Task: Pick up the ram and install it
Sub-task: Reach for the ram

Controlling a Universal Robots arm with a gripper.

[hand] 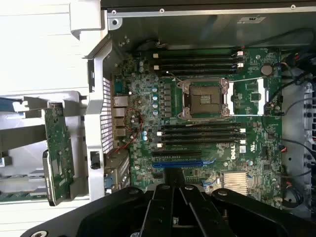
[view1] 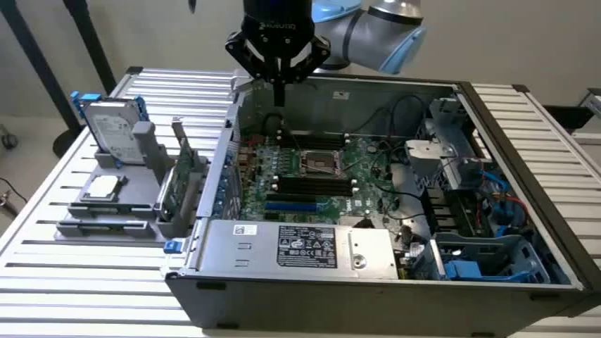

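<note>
A slatted metal table point(view1: 84, 296) carries an open case point(view1: 376, 299) and, on the exterior view's left, a grey rack point(view1: 112, 208). Behind them are a pale wall and dark stand legs point(view1: 38, 63). In the rack stand a drive point(view1: 112, 130) with blue rails and a green card point(view1: 179, 186) with a metal bracket.

The claw point(view1: 279, 98) hangs over the middle of the board point(view1: 310, 169). Its fingers are pressed together into one thin dark tip, and nothing can be seen between them.

The arm point(view1: 376, 28) is cut off at the top of the exterior view. A silver power box point(view1: 300, 246) hides the near strip of the board, and cables point(view1: 413, 151) cover part of its side towards the exterior view's right. The long slots point(hand: 200, 133) beside the socket point(hand: 205, 98) look dark. The ram cannot be picked out for certain, either in the rack or in the slots.
</note>
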